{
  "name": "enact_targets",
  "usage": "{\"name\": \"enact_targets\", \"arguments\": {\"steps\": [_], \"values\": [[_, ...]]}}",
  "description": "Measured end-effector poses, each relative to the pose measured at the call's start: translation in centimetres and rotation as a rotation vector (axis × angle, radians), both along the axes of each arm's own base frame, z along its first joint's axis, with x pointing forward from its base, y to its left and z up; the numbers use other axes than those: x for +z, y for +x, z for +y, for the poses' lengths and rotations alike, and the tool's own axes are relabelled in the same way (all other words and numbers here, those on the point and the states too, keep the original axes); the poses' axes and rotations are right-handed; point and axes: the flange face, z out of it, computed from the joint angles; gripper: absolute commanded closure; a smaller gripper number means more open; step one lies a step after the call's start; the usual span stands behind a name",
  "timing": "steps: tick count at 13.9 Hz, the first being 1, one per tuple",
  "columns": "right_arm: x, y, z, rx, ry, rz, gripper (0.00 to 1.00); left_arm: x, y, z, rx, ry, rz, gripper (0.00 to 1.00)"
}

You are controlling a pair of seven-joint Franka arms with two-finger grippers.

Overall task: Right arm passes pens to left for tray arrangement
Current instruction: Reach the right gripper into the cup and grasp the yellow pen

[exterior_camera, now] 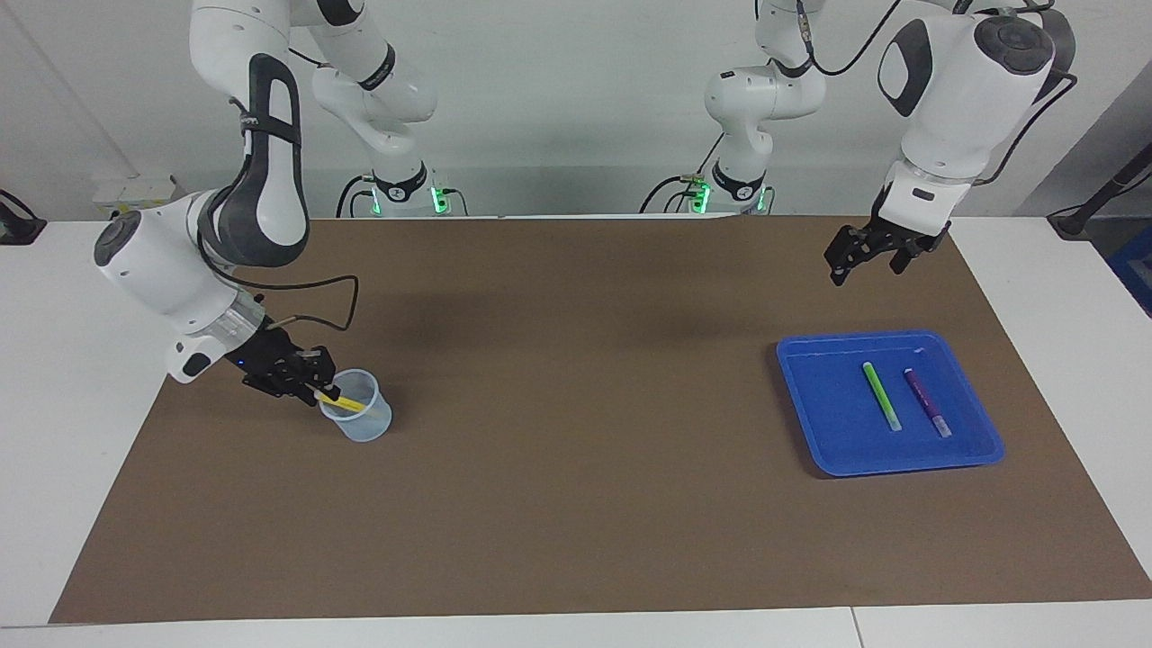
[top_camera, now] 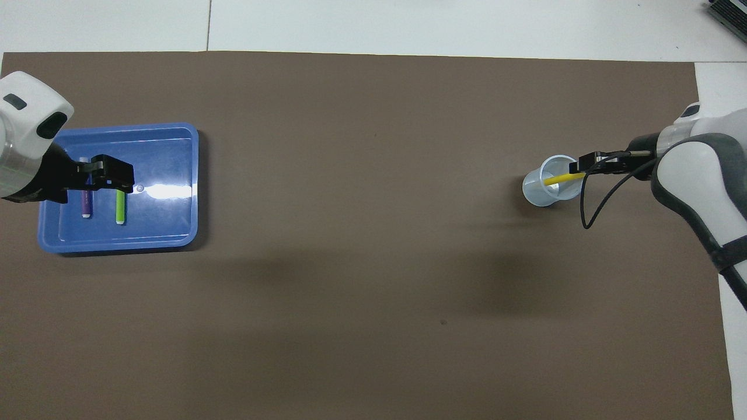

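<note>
A yellow pen (exterior_camera: 348,405) (top_camera: 557,179) leans in a small translucent cup (exterior_camera: 364,423) (top_camera: 538,195) toward the right arm's end of the table. My right gripper (exterior_camera: 318,388) (top_camera: 584,160) is at the cup's rim, closing on the pen's upper end. A green pen (exterior_camera: 881,396) (top_camera: 120,209) and a purple pen (exterior_camera: 927,403) (top_camera: 86,206) lie side by side in the blue tray (exterior_camera: 828,414) (top_camera: 166,221). My left gripper (exterior_camera: 864,264) (top_camera: 111,175) hangs open and empty, high over the tray's middle.
A brown mat (exterior_camera: 576,450) covers most of the white table. A black cable (exterior_camera: 337,301) loops from the right wrist above the mat beside the cup.
</note>
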Motion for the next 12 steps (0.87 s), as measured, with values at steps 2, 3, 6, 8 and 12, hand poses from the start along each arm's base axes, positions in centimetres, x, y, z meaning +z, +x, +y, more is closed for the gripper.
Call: {"name": "enact_targets", "arguments": {"steps": [2,3,6,8,12], "values": [[-0.05,-0.01,0.0,0.0,0.0,0.001,0.67,-0.03,-0.04,0.01,0.0,0.0,0.003,0.0],[-0.05,-0.02,0.01,0.0,0.0,0.001,0.68,-0.03,-0.04,0.01,0.0,0.0,0.004,0.0],[-0.07,-0.03,0.01,0.0,0.0,0.001,0.81,-0.03,-0.02,0.15,0.003,0.0,0.004,0.0],[0.02,0.01,0.04,-0.002,0.004,-0.001,0.93,-0.03,-0.02,0.16,0.003,0.0,0.004,0.0],[0.25,0.15,0.54,0.001,0.01,-0.005,1.0,-0.03,-0.02,0.16,0.003,0.0,0.004,0.0]]}}
